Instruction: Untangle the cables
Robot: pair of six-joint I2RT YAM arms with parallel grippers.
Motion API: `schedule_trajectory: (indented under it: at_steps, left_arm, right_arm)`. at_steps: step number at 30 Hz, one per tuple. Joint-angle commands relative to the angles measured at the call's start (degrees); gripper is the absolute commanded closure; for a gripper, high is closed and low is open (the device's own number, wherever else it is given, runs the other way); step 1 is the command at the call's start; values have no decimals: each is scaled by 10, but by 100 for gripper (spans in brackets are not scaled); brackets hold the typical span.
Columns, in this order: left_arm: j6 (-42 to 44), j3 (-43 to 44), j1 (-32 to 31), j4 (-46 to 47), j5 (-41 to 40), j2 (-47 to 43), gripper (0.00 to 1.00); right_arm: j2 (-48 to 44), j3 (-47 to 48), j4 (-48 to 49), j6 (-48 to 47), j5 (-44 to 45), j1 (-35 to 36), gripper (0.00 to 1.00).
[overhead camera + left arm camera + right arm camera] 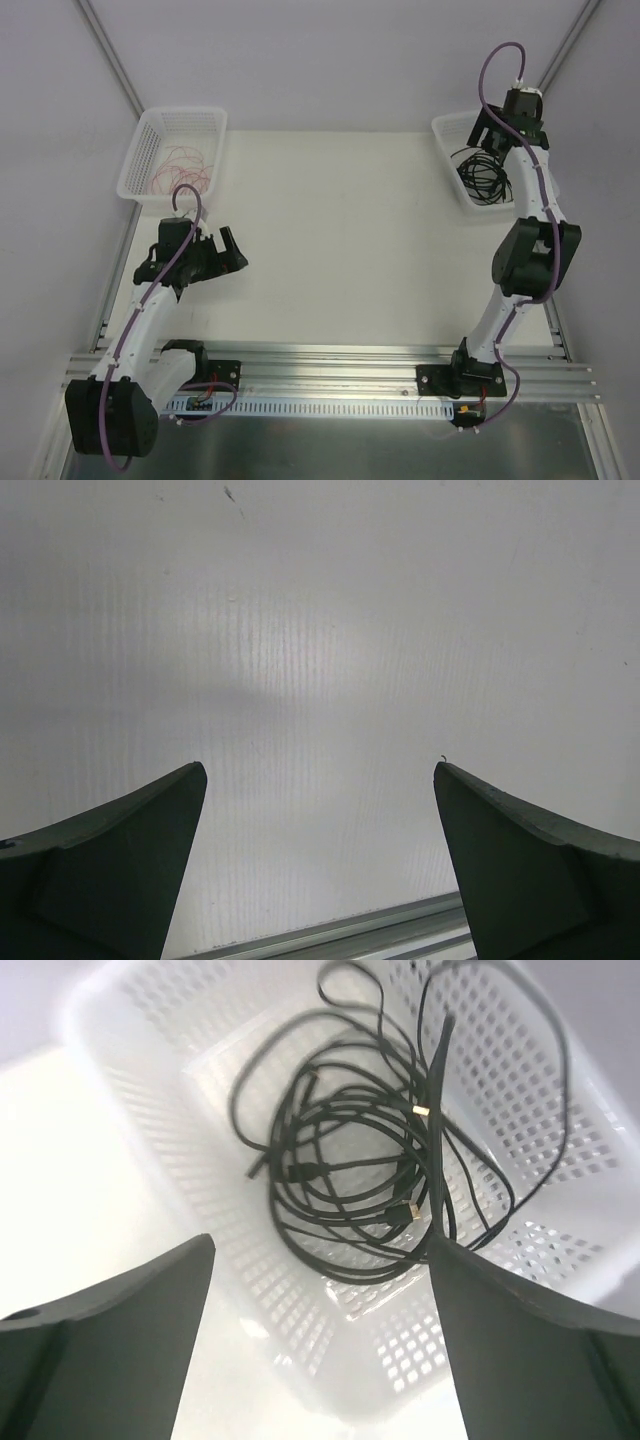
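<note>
There, black cables (345,1167) in right basket (170,1090)

A white table (340,240) is seen from above, matt and faintly ribbed in the left wrist view (320,660). A white plastic mesh basket (185,110) is set at its far left corner, partly over the edge. A second white mesh basket (447,155) is placed at the far right corner and is shown close up in the right wrist view (170,1130), where its perforated walls are seen. Grooved aluminium rails (330,360) are laid along the near edge, a stretch being visible in the left wrist view (350,930). A slotted white strip (320,408) is fixed just in front. Plain grey walls (300,60) are joined by slanted metal struts (110,55).
</note>
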Motion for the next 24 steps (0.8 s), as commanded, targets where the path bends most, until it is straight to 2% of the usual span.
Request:
schedule_trajectory:
  at_steps: [1,6,10,16,17,21,24]
  left_arm:
    - [9,0,4,12,31,-22,1]
    - [10,-4,4,14,35,-55,1]
    - [9,-9,0,16,35,-93,1]
    - [19,-13,-17,16,16,-138,1]
    - [19,-14,-23,16,10,-146,1]
    - [28,-17,-31,16,-40,-233,1]
    - [9,-9,-31,-7,-42,-299,1]
  right_arm:
    - [-128,-4,-28,19,-7,12,7]
    - [-251,-68,-66,38,-3,13,4]
    - [-384,-102,-127,34,14,13,1]
    - [-556,-193,-197,32,41,13,3]
    - [-610,-203,-205,37,42,13,3]
    - [-739,-253,-257,49,17,13,3]
    - [-835,-286,-287,54,30,21,3]
